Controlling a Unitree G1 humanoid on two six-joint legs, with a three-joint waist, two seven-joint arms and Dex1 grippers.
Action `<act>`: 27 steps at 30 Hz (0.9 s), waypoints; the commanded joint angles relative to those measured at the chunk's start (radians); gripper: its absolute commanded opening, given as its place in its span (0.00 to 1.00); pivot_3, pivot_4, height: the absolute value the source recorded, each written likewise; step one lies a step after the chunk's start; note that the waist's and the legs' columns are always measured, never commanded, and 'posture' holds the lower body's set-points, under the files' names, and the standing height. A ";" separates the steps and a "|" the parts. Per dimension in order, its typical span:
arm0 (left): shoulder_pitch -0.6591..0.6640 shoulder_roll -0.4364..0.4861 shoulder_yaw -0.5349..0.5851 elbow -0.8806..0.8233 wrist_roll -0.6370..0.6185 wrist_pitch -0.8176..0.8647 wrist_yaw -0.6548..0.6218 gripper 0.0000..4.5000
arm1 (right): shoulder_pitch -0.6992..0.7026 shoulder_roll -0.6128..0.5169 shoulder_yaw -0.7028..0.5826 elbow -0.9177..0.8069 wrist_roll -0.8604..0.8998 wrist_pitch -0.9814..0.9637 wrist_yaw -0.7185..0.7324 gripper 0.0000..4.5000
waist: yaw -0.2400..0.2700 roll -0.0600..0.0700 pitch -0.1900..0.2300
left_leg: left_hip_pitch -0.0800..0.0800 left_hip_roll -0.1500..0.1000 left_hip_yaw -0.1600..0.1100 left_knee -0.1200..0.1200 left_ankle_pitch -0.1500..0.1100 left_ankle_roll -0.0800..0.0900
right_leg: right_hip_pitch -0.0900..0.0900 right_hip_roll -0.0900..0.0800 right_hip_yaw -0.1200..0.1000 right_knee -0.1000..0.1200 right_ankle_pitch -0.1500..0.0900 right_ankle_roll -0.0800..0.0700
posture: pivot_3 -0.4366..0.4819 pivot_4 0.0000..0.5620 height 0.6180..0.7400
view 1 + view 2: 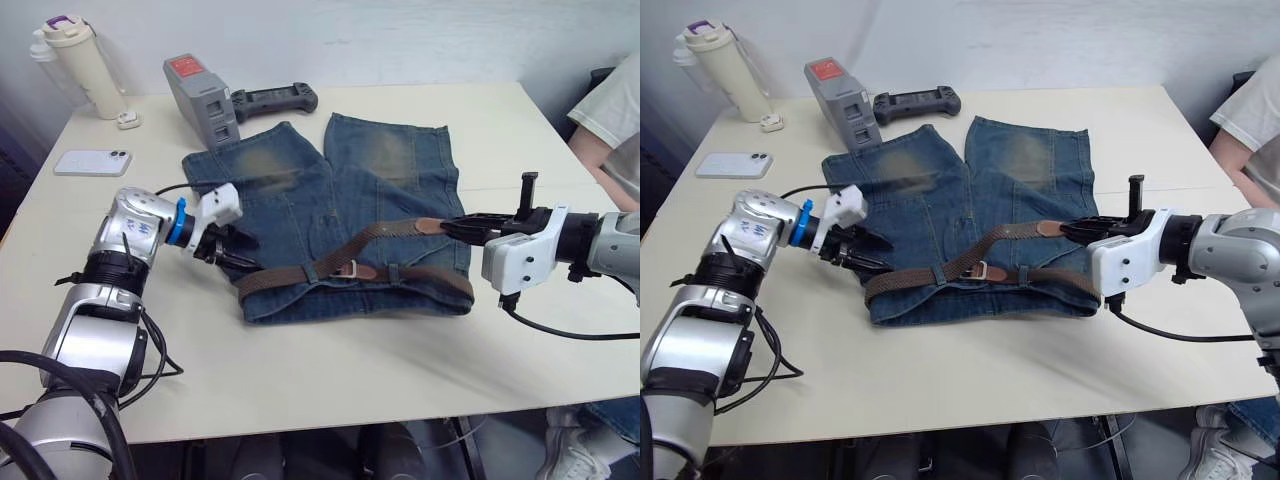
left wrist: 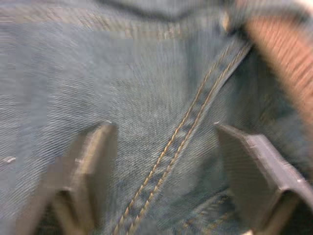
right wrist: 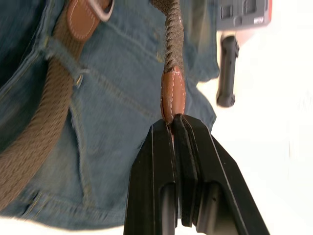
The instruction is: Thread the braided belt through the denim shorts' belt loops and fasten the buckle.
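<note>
Cream desk (image 1: 330, 370) holds the denim shorts (image 1: 350, 210). The braided belt (image 1: 300, 275) runs through the waist. Right gripper (image 3: 172, 120) pinches its tip; left gripper (image 2: 161, 147) hangs open. Next, probably pull it through the buckle (image 1: 345, 268).

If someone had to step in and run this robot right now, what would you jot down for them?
Right gripper: shut on the belt's leather tip, holding it above the shorts.
Left gripper: open, over the denim at the waist's left end.
Belt runs along the waistband; the tail is not yet through the buckle.
Whether every loop is threaded is unclear.
Left: thread the tail through the buckle, pull it snug and set the prong.
</note>
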State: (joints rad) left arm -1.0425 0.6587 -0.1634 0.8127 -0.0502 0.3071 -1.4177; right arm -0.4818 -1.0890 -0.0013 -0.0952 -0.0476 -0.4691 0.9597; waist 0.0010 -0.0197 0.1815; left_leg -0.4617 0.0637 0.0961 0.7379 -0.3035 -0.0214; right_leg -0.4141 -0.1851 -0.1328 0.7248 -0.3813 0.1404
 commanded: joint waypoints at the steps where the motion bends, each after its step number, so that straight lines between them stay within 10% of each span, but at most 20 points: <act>1: -0.071 -0.025 0.097 -0.154 -0.105 0.111 0.036 0.99 | -0.041 0.000 0.001 -0.030 0.051 0.041 0.037 0.00 | 0.003 0.000 0.000 | -0.001 0.000 -0.001 0.001 0.000 0.000 | 0.000 0.000 -0.001 0.000 0.000 0.000 | 0.48 0.27 0.38; 13: 0.081 -0.237 0.016 -0.704 -0.166 0.304 0.258 0.99 | -0.070 -0.015 -0.034 -0.068 0.181 0.320 0.119 0.00 | -0.002 0.000 0.000 | 0.001 0.000 -0.001 -0.001 -0.001 0.001 | 0.002 0.000 0.000 -0.002 0.000 0.000 | 0.48 0.27 0.38; 27: 0.115 -0.339 -0.059 -0.746 -0.107 0.238 0.479 0.99 | -0.036 -0.013 -0.060 -0.126 0.160 0.368 0.107 0.00 | 0.005 0.000 0.000 | 0.001 -0.001 -0.001 0.000 -0.001 0.001 | 0.002 -0.001 0.000 -0.002 0.000 0.000 | 0.48 0.27 0.38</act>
State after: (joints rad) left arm -0.9242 0.3294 -0.2216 0.0874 -0.1585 0.5667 -0.9624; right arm -0.5133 -1.0890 -0.0091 -0.1950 0.1130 -0.1044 1.0779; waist 0.0059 -0.0199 0.1816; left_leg -0.4609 0.0631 0.0954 0.7380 -0.3044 -0.0200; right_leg -0.4119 -0.1856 -0.1331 0.7229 -0.3812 0.1405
